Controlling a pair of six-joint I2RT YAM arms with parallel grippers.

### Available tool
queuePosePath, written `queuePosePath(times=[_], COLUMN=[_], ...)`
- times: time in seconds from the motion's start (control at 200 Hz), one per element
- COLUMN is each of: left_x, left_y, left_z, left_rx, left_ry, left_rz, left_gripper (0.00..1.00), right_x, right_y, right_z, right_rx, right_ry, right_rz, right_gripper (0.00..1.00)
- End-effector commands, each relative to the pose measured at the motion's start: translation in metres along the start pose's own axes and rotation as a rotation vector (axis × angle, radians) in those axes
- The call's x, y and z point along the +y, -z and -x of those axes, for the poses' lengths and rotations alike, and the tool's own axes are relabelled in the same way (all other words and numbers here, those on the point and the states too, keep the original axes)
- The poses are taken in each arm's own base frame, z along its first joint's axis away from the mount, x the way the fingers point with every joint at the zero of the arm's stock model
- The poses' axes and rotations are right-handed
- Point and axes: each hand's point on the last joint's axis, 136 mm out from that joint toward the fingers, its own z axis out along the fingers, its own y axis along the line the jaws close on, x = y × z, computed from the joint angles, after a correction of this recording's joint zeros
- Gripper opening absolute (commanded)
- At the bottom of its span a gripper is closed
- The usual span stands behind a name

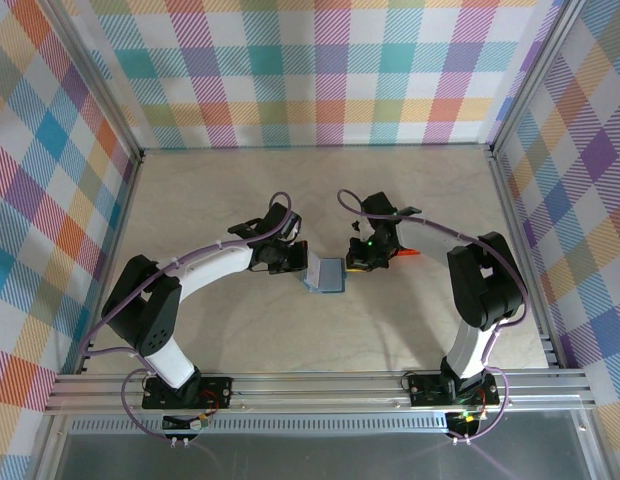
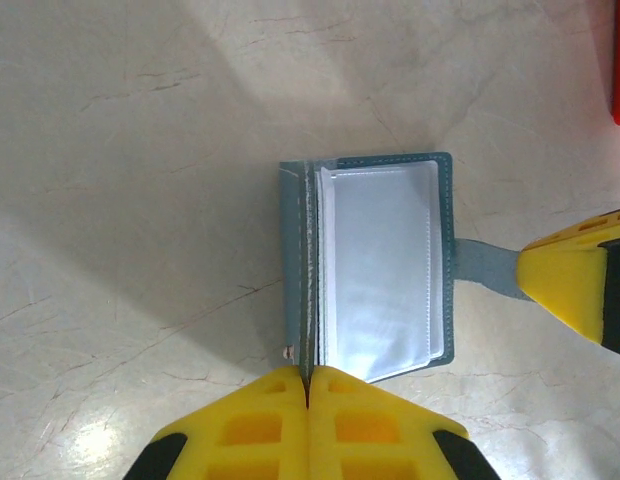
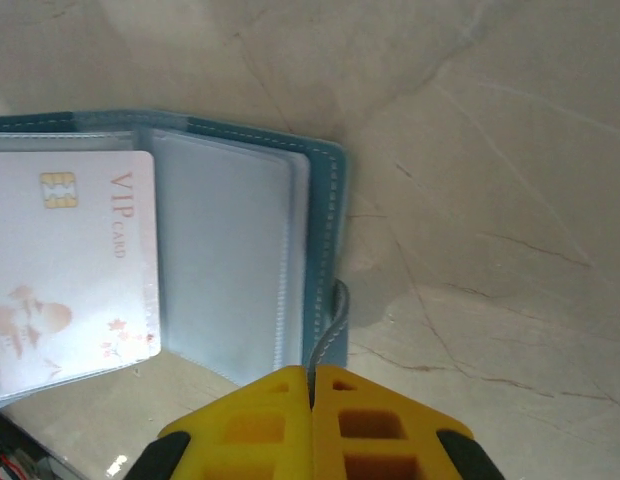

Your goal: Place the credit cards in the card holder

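At table centre: the card holder (image 1: pixel 328 276) lay opened on the pale table (image 1: pixel 290 190), between the two grippers, its left half raised.
Left gripper (image 2: pixel 308 388): at 9 o'clock of the holder in the top view, its yellow fingers clenched together on the thin edge by the spine.
Right gripper (image 3: pixel 312 388): at 3 o'clock of the holder, pinched tight on the clasp tab (image 2: pixel 485 268), which stuck out from the teal cover.
Clear pocket (image 3: pixel 225 260): faced up, pale and glossy, framed by the stitched teal border.
Credit card (image 3: pixel 75 270): pale, with a gold chip and "VIP CARD" print, lying over the holder's inner leaves at 9 o'clock of that pocket (whether it sat inside a sleeve or merely on top, I could not tell).
Red tray (image 1: pixel 406 252): at 2 o'clock of the holder, just beyond the right gripper, apart from the holder.
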Motion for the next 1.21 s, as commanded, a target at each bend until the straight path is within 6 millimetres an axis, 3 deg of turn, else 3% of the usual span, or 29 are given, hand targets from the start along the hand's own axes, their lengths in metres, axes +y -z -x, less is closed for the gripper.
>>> queuePosePath(times=[0.0,0.09,0.23,0.34,0.615,0.735,0.86,1.02,1.115,1.2], left_x=[-0.016,-0.026,-0.048,-0.067,-0.089,-0.097,-0.088,-0.061,-0.024,0.004], left_y=[0.012,0.013,0.013,0.007,-0.014,-0.019,-0.006,0.034,0.058,0.061], left_z=[0.005,0.005,0.003,0.0,-0.014,-0.008,0.006,0.015,0.019,0.016], left_rx=[-0.019,-0.023,-0.01,0.012,0.071,0.049,-0.036,-0.143,-0.198,-0.183], left_ry=[-0.04,-0.052,-0.075,-0.083,-0.098,-0.097,-0.093,-0.085,-0.02,0.038], left_rz=[-0.03,-0.057,-0.132,-0.204,-0.25,-0.273,-0.206,-0.066,0.079,0.114], left_gripper=[0.03,0.08,0.27,0.37,0.43,0.44,0.5,0.58,0.67,0.73], right_x=[-0.003,-0.004,-0.003,-0.002,-0.004,-0.008,-0.01,-0.011,-0.01,-0.01], right_y=[0.0,0.0,-0.001,0.0,0.004,0.004,0.004,0.003,0.003,0.003], right_z=[-0.002,-0.002,-0.001,-0.001,0.0,-0.002,-0.002,-0.001,0.0,0.0], right_rx=[0.008,0.011,0.01,0.007,-0.002,0.0,0.0,0.002,0.002,0.001], right_ry=[-0.004,-0.006,-0.006,-0.005,-0.015,-0.023,-0.027,-0.027,-0.028,-0.026], right_rz=[-0.028,-0.029,-0.023,-0.018,-0.013,-0.015,-0.015,-0.014,-0.012,-0.012], right_gripper=[0.02,0.02,0.02,0.02,0.03,0.03,0.03,0.04,0.05,0.05])
